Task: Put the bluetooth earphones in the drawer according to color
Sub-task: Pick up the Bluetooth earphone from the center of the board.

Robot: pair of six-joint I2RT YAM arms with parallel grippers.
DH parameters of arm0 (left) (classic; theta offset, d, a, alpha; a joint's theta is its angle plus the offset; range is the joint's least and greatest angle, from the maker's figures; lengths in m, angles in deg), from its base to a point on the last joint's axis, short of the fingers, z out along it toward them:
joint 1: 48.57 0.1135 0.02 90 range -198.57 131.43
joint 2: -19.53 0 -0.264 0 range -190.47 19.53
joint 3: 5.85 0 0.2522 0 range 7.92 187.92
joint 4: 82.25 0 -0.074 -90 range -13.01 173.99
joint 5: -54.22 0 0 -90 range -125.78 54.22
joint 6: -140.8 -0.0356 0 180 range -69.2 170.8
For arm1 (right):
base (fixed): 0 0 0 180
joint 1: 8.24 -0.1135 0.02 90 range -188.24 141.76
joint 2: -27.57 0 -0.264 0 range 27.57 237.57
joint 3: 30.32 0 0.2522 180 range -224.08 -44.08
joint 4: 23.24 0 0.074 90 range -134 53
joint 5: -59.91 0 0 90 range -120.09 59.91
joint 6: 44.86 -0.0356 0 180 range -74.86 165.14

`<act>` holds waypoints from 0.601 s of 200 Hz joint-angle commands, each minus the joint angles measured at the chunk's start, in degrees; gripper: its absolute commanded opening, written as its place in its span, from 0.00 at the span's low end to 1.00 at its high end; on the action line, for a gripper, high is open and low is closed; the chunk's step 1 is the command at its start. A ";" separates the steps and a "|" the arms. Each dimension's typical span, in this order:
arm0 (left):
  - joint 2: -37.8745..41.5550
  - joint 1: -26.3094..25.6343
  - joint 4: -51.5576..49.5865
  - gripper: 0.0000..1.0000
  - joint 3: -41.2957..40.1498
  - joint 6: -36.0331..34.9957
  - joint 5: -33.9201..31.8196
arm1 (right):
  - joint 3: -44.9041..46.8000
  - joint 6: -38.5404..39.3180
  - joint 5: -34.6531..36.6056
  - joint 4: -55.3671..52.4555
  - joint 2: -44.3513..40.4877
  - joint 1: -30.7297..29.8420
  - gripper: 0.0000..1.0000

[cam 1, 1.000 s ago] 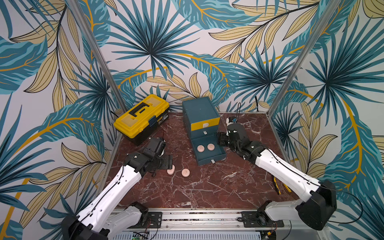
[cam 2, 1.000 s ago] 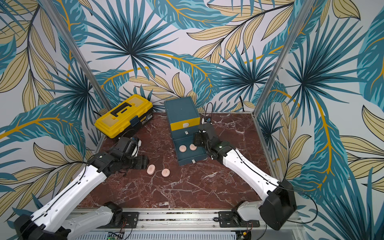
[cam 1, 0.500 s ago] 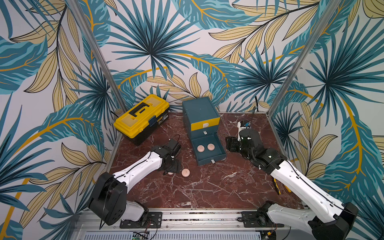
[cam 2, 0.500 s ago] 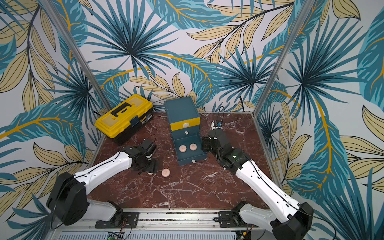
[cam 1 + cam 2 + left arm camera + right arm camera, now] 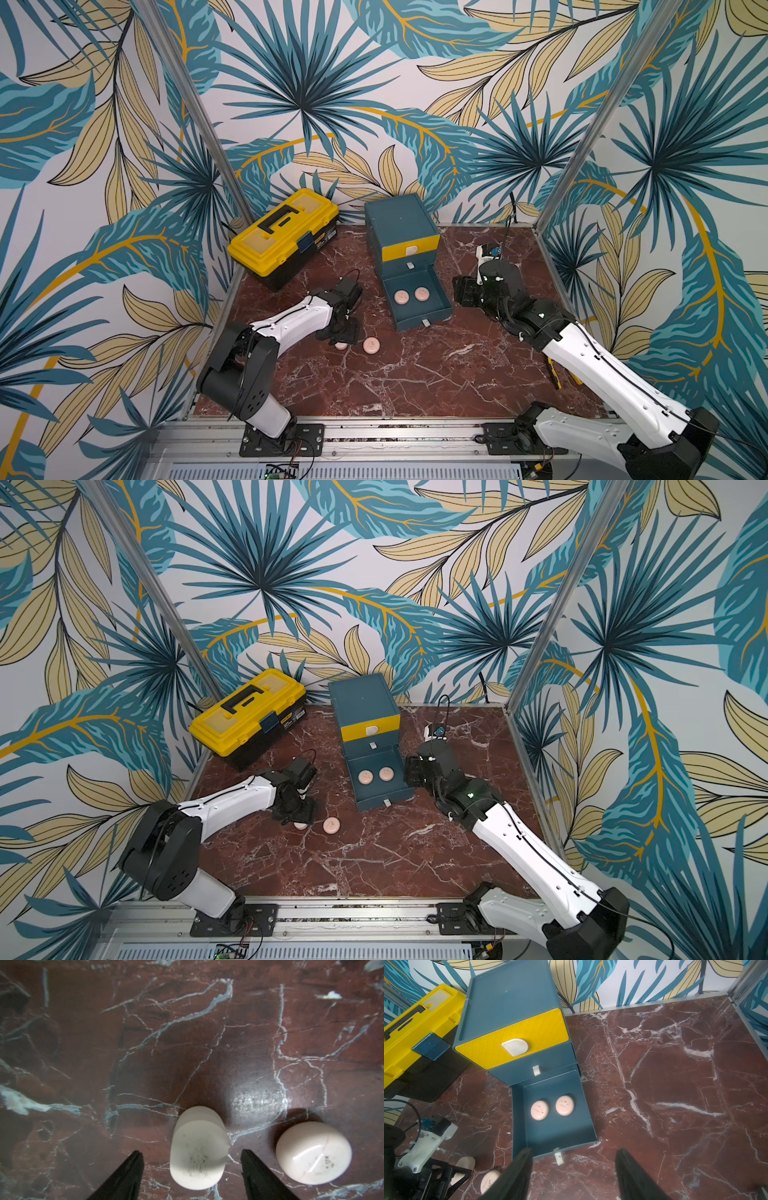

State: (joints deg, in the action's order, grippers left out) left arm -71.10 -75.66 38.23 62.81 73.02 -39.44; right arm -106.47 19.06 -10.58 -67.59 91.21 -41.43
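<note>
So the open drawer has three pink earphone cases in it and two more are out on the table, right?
Not quite. The open drawer holds two pink earphone cases, not three: one case beside another case, as the right wrist view shows. The rest is right: two more cases lie out on the table, a nearer-drawer case and a partly hidden case.

2 earphones in bottom drawer; toolbox left of chest.

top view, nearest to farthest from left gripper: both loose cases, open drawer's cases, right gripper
1. Case between the left gripper's fingers.
2. Loose case, just beside it.
3. Two cases in the open drawer.
4. Right gripper, beyond the drawer.
</note>
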 commanded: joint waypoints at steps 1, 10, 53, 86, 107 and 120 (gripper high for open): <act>-0.50 0.28 2.01 0.72 -1.10 -0.95 1.46 | 1.14 0.24 0.77 -1.32 -0.23 -0.14 0.68; -0.81 0.28 2.23 0.69 -1.28 -1.21 1.53 | 0.98 0.25 0.58 -1.32 0.01 -0.20 0.68; -0.70 0.41 1.53 0.52 -2.12 -2.15 1.81 | 0.60 0.29 0.71 -1.32 0.06 -0.20 0.68; -0.58 0.54 1.11 0.41 -1.81 -2.36 1.88 | 0.82 0.43 0.63 -1.32 -0.12 -0.16 0.68; -0.99 0.50 0.89 0.34 -1.64 -2.46 1.99 | 1.20 0.25 0.48 -1.32 -0.51 -0.17 0.68; -0.91 0.52 0.83 0.31 -1.54 -2.44 1.91 | 1.39 0.41 0.61 -1.27 -0.78 -0.16 0.68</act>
State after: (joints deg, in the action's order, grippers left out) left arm -71.93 -75.47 39.41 62.52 70.90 -37.87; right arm -106.47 19.06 -10.60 -67.78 91.23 -41.43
